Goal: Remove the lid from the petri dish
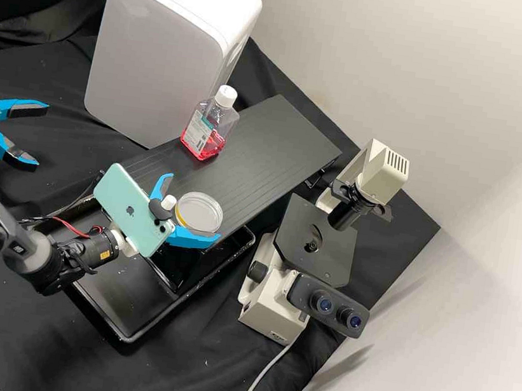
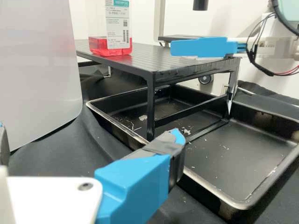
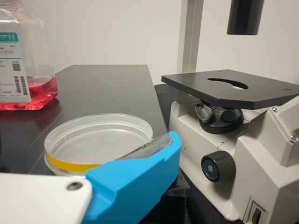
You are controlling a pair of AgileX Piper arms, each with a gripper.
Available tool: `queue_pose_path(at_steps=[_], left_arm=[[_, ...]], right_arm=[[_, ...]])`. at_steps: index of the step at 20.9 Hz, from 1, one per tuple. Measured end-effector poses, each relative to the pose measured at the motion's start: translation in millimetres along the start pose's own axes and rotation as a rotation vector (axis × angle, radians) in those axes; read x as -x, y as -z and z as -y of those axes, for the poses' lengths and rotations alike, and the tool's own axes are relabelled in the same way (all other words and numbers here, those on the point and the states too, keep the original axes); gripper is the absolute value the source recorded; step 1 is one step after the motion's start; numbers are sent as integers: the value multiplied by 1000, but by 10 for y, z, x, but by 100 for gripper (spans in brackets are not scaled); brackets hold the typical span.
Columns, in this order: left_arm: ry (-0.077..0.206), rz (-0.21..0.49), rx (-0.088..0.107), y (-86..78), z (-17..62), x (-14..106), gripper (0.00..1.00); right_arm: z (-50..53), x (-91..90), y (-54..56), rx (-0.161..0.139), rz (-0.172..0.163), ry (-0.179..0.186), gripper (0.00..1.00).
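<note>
Fingers of the right gripper stand wide apart with the petri dish between them, one finger on each side of its rim. Whether either pad touches the rim cannot be told. The dish lies flat on the near end of a black ribbed shelf, with its clear lid on top and a yellow band round its side. Just behind this gripper a pale green phone is fixed to the wrist. Past the fingertips, farther along the shelf and well apart from the dish, a flask with red liquid and a white cap stands upright. Beyond the flask a white box sits on the black cloth. Off the shelf, on the side of the gripper away from the other arm, a microscope stands near. Under the gripper and the shelf lies a black tray, and the shelf's legs stand in it. The left gripper hangs well apart from the dish, over the cloth near the white box, with its fingers spread wide and nothing held. In front of it lies the tray, and across the tray the right gripper's blue finger shows at the shelf's edge.
</note>
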Motion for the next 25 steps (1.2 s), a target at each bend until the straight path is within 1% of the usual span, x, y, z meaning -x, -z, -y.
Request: queue_pose_path(at_steps=[6,9,11,13,19,21,23,25], left_arm=[[0,0,0,-2,1,0,100],[-2,7,-2,-17,-3,-7,100],[0,7,-16,-16,0,-16,100],[1,6,-21,-16,1,-28,100],[-1,7,-22,-17,-2,-31,100],[-1,7,-22,-17,-2,-31,100],[-1,7,-22,-17,-2,-31,100],[-1,7,-22,-17,-2,-31,100]], right_arm=[[9,-100,-23,-6,6,-13,100],[39,-147,-10,-5,-1,-4,100],[56,-177,-13,-5,3,-2,100],[62,-214,-1,9,0,-5,100],[64,-266,9,11,1,-14,100],[68,-265,12,17,4,-16,100],[84,-269,3,28,8,-11,100],[79,-285,9,30,6,-14,100]])
